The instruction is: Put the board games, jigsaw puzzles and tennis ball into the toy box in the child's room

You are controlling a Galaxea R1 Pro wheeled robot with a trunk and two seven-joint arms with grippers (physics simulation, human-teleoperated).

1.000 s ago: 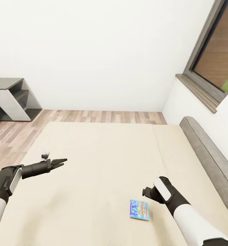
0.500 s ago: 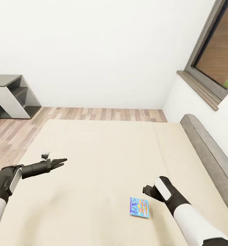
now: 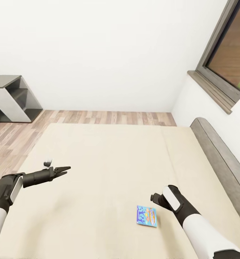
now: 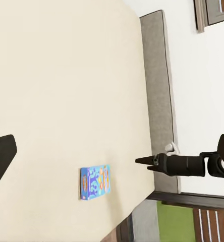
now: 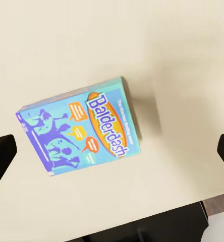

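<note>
The blue board game [image 3: 147, 216] lies flat on the bed [image 3: 109, 162], printed face up, towards the near edge and closer to the headboard [image 3: 221, 165] side than to the open floor side; it is the one game you can see on the mattress. Your right tool [image 3: 155, 198] hangs just beside it, a little farther up the bed, and in the right wrist view the box [image 5: 79, 131] sits between the two spread fingertips, so that tool is released and holds nothing. Since the box is thin and flat on a soft surface, bring the tool straight down over its short span and sink the tips slightly into the mattress before closing. The left tool [image 3: 62, 169] hovers well apart over the floor-side half, tips spread wide and empty. The bed around the box is bare, leaving free room on every side; watch only the near edge when you lift.
</note>
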